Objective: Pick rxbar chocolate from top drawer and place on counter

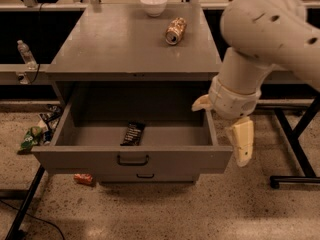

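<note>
The rxbar chocolate (132,133), a black wrapper with pale lettering, lies flat on the floor of the open top drawer (132,156), near its front and slightly left of centre. My gripper (220,131) hangs at the drawer's right front corner, to the right of the bar and apart from it. Its two cream fingers (242,141) are spread open and hold nothing. The big pale arm fills the upper right of the view. The counter (115,44) is the grey top of the cabinet above the drawer.
A crushed gold-brown can (175,31) and a white bowl (153,4) sit at the back of the counter. A lower drawer handle (145,176) shows below. Litter (35,134) and a bottle (26,54) are at left, a black stand leg (295,154) at right.
</note>
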`<state>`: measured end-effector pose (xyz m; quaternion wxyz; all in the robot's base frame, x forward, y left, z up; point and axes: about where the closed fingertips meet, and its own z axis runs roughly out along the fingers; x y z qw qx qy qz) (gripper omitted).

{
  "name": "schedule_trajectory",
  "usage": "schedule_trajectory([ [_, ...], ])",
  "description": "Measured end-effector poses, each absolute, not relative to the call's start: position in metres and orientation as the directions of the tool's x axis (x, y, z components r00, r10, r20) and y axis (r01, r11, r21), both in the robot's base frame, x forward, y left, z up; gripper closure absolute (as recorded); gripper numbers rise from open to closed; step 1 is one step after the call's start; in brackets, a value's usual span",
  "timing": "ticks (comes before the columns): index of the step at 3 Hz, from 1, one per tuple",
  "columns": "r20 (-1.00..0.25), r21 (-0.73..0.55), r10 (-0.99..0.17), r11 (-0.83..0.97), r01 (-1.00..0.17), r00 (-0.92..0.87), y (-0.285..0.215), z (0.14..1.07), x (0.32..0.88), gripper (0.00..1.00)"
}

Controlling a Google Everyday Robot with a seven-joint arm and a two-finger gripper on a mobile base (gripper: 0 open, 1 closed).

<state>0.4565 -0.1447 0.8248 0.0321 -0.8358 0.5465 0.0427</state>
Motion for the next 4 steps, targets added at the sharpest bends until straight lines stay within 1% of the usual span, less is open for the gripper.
schedule_trajectory([
  [1, -0.104, -0.021, -0.875, -0.474, -0.880, 0.474, -0.144, 0.825, 0.457, 0.00],
  [2, -0.085, -0.041, -0.855, -0.510, -0.859, 0.511, -0.136, 0.825, 0.463, 0.00],
  [3, -0.049, -0.062, -0.757, -0.649, -0.758, 0.652, -0.097, 0.824, 0.481, 0.00],
  [4, -0.036, -0.064, -0.631, -0.772, -0.632, 0.775, -0.051, 0.822, 0.499, 0.00],
])
